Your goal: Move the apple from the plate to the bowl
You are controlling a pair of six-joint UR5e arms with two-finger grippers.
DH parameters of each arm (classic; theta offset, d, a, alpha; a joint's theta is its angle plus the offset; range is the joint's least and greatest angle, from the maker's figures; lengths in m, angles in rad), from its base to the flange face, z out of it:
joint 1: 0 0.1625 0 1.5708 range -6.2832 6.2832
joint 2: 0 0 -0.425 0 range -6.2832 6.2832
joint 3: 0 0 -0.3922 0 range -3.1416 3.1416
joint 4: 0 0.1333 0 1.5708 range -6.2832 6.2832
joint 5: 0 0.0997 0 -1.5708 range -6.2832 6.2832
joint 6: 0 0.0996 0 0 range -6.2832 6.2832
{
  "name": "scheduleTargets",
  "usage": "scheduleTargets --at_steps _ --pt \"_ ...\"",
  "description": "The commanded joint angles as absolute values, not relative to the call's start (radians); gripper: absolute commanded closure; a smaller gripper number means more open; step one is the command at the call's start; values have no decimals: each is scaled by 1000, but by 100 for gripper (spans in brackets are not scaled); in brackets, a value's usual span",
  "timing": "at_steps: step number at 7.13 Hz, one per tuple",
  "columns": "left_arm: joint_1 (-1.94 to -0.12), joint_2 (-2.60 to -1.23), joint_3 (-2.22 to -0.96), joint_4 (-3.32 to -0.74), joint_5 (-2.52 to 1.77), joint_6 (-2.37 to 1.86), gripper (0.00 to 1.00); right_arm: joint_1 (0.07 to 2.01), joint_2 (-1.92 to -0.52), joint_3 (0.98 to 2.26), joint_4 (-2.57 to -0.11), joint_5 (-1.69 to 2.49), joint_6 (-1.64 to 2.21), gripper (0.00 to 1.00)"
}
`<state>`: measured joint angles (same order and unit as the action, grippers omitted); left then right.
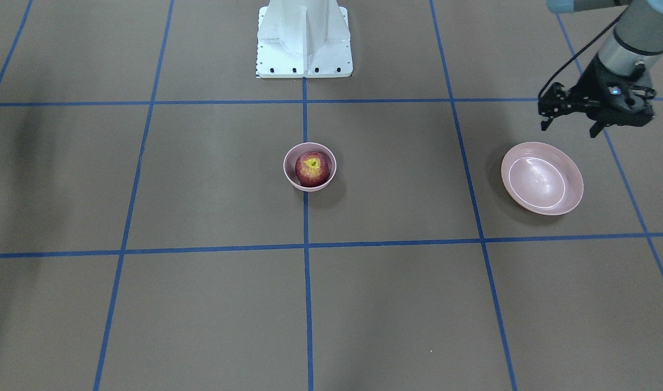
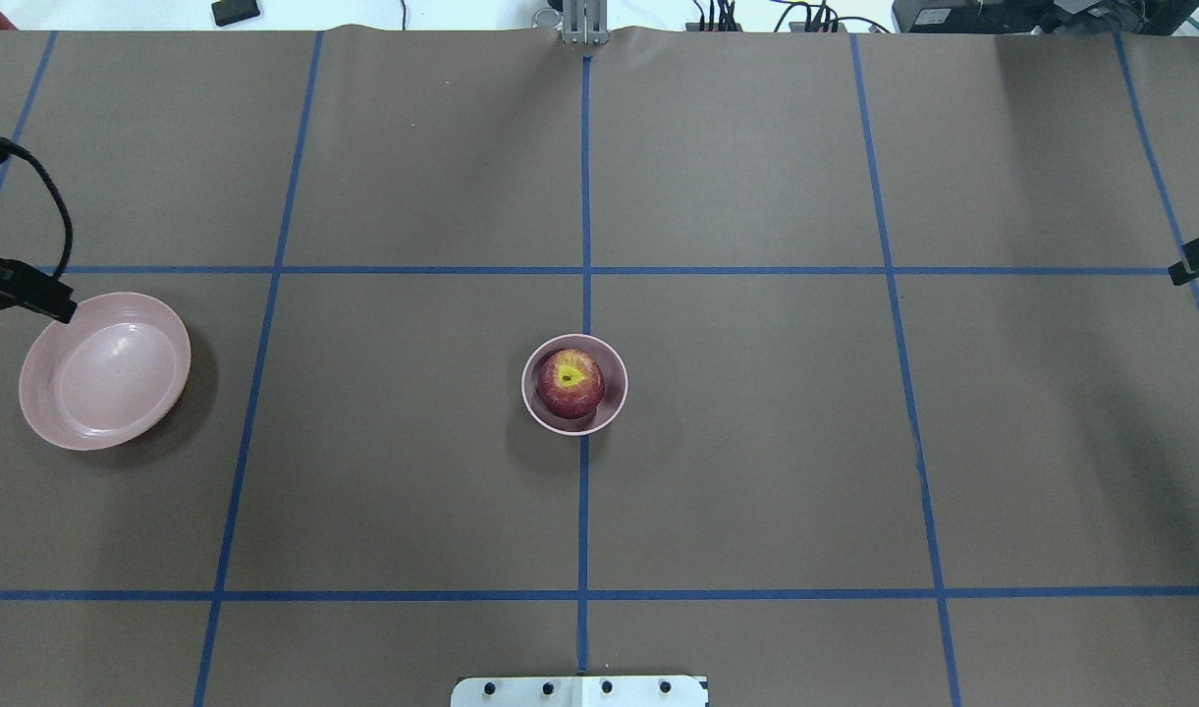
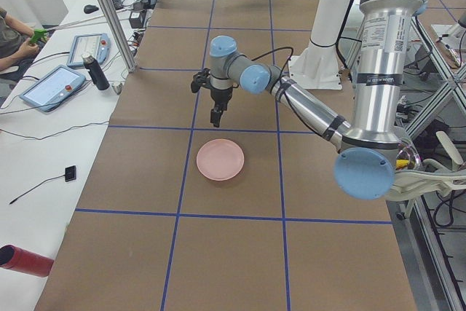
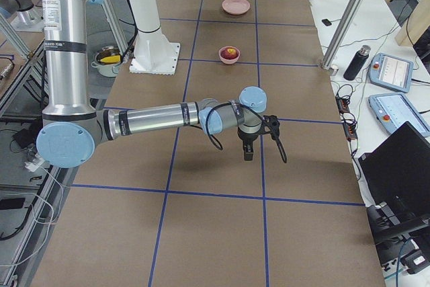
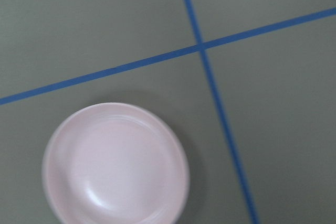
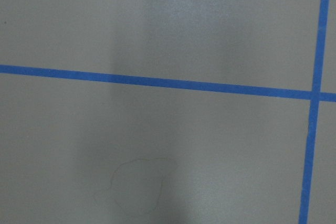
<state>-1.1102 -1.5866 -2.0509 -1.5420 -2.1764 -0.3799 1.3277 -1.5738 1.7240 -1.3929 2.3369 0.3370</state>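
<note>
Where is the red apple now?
In the overhead view the apple sits inside the small pink bowl at the centre of the table, on the blue middle line; the plate lies far to the robot's left.

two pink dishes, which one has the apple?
The small deep bowl on the centre tape line holds the apple. The wider shallow plate, by the left end effector, is empty.

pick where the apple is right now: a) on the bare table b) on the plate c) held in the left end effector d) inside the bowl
D: the apple sits stem-up inside the small bowl at the table's centre, and the plate off to the side holds nothing.
</note>
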Motion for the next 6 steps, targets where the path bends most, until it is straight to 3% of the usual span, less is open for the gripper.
scheduleTargets --at_steps 1,6 --pt "-1292 -1539 -1909 -1695 -2325 -261 2 1376 -1566 1723 -1397 2342 299 0" --pt "-1385 -1487 -1855 -1723 -2319 -374 2 1390 -1568 1706 -1385 2339 293 0"
